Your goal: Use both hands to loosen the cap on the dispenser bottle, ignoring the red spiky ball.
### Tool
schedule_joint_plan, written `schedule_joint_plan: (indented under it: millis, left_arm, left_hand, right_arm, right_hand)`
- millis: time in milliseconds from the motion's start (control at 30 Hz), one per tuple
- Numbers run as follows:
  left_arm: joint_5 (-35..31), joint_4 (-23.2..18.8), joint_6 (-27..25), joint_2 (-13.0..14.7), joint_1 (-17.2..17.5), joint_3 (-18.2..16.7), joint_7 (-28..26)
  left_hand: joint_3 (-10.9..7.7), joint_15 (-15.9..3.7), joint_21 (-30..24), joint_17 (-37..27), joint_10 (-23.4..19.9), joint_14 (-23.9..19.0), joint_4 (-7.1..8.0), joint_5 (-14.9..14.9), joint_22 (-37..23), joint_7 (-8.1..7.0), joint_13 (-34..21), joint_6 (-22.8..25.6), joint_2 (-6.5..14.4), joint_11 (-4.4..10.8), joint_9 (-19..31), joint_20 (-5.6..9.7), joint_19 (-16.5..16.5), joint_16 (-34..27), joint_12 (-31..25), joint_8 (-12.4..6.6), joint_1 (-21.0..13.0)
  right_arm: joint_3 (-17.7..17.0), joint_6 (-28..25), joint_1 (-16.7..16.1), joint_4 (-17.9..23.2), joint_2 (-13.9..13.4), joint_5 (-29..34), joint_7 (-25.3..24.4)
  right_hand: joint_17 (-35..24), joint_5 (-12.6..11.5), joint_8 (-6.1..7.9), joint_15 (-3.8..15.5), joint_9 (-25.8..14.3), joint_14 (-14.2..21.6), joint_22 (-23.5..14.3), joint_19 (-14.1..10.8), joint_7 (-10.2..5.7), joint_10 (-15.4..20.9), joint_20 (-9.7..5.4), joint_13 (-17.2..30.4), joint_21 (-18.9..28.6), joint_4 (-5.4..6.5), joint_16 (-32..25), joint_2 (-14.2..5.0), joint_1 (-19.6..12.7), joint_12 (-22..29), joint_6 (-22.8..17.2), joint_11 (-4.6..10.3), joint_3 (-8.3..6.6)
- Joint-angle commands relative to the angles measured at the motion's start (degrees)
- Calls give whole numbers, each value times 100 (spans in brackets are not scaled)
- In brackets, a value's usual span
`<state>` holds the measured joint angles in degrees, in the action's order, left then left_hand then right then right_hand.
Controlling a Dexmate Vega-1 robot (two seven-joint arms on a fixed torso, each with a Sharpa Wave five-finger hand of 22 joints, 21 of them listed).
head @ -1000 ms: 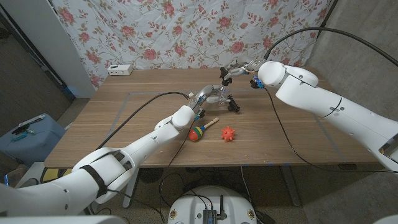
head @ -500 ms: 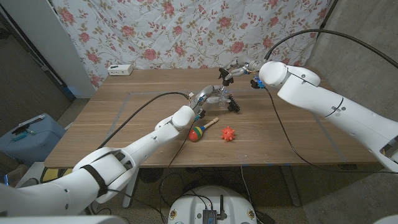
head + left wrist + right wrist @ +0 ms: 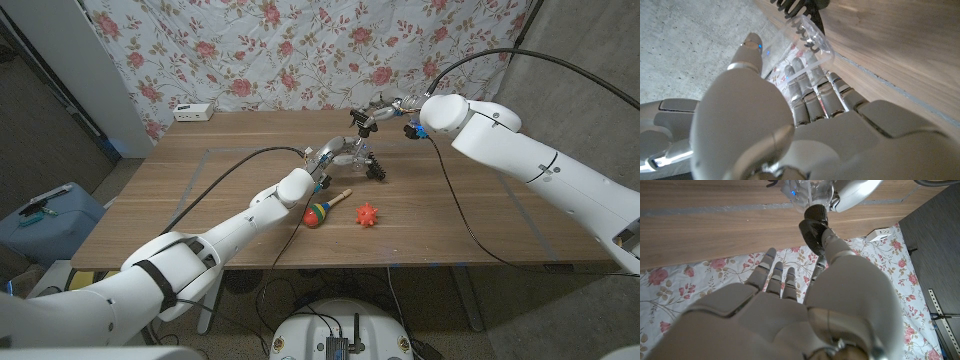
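My left hand (image 3: 335,153) grips one clear dispenser bottle (image 3: 807,37), my right hand (image 3: 378,112) pinches its cap (image 3: 814,214); one red spiky ball (image 3: 367,214), one maraca (image 3: 322,210), wooden worktop (image 3: 200,190), floral backdrop (image 3: 300,50).

We saw a red spiky ball (image 3: 367,215) on the brown wood tabletop (image 3: 200,200), a red-green-yellow-blue striped maraca (image 3: 321,212) at its nine o'clock, and a white, pink-rose-patterned backdrop (image 3: 300,50).

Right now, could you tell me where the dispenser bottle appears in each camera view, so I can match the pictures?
Head view: the dispenser bottle stands at the table's middle, towards the back, gripped by the left hand.
Left wrist view: the clear bottle is just beyond that hand's fingers.
Right wrist view: the bottle is beyond the right hand's thumb tip.
Shared landmark: the wooden table.
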<state>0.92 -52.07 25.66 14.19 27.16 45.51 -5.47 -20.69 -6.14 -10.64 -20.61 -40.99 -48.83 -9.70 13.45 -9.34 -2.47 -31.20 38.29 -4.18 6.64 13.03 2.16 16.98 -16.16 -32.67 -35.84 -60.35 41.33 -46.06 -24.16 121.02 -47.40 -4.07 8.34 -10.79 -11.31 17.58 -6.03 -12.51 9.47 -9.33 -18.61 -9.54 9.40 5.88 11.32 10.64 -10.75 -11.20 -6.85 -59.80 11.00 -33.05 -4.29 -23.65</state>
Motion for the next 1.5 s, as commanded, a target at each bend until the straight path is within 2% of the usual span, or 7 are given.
schedule_joint_plan:
  millis: [33, 300, 767, 1067, 1167, 1300, 1500]
  left_arm:
    - [28, 139, 29, -52, -65, 25, 47]
    - [49, 188, 31, -89, -73, 38, 53]
    - [66, 135, -17, -82, -41, 43, 53]
    - [74, 156, -1, -95, -43, 53, 73]
    - [81, 156, 1, -96, -38, 52, 77]
    - [86, 150, 7, -94, -29, 48, 72]
    - [93, 114, 1, -77, -9, 41, 75]
  left_hand:
    - [-167, -389, 21, -20, -186, -49, 127, 50, -5, -14, -17, 451, 1003, 153, 11, 450, -24, 14, -45, -62, -175]
    - [-169, -390, 20, -26, -186, -54, 134, 50, -5, -19, -16, 429, 1014, 148, 5, 444, -25, 25, -39, -65, -154]
    - [-189, -367, 24, -20, -184, -60, 145, 54, -5, -8, -21, 425, 1045, 151, -5, 436, -43, 59, -30, -83, -119]
    - [-194, -363, 22, -32, -182, -59, 144, 54, -5, 2, -27, 426, 1061, 137, -11, 428, -43, 70, -26, -97, -103]
    - [-200, -364, 21, -30, -200, -58, 144, 55, -5, 0, -21, 424, 1068, 137, -14, 426, -44, 80, -27, -101, -96]
    - [-203, -366, 21, -33, -189, -61, 143, 55, -5, 2, -25, 420, 1073, 134, -16, 419, -45, 84, -23, -104, -90]
    - [-205, -373, 20, -44, -194, -59, 136, 55, -5, 3, -27, 421, 1079, 132, -19, 417, -44, 86, -22, -110, -92]
  right_arm:
    - [-270, 419, -94, -189, -47, -444, 138]
    - [-347, 529, -141, -237, -64, -608, 124]
    - [-219, 465, 1, -299, -86, -647, 248]
    - [-191, 403, 23, -261, -94, -641, 235]
    - [-164, 351, 44, -236, -101, -619, 233]
    - [-154, 321, 56, -218, -97, -620, 228]
    - [-129, 286, 75, -177, -97, -597, 213]
  right_hand:
    - [-26, -29, -61, -3, -8, -68, -19, 69, -59, -80, -13, 29, -31, 13, 6, -51, -138, -14, 94, 13, -86]
    - [-36, -57, -99, 15, -11, -129, -19, 112, -99, -116, -50, 31, -30, 13, 8, -113, -276, -11, 148, 33, -163]
    - [-49, -152, 6, 36, -23, -200, -18, 209, -157, -132, -112, 32, -28, 9, -10, -178, -610, 14, -199, 74, -334]
    - [-57, -202, 107, 54, -36, -214, -18, 231, -227, -70, -132, 31, -15, 32, -32, -175, -732, 45, -492, 109, -369]
    - [-61, -220, 180, 58, -55, -217, -18, 231, -205, -32, -133, 31, -7, 49, -43, -165, -759, 58, -661, 96, -363]
    - [-73, -259, 314, 65, -78, -204, -18, 233, -255, 79, -145, 30, 2, 78, -72, -172, -796, 91, -991, 119, -350]
    - [-85, -288, 391, 90, -90, -180, -18, 230, -270, 168, -157, 29, 7, 87, -97, -197, -832, 113, -1179, 131, -353]
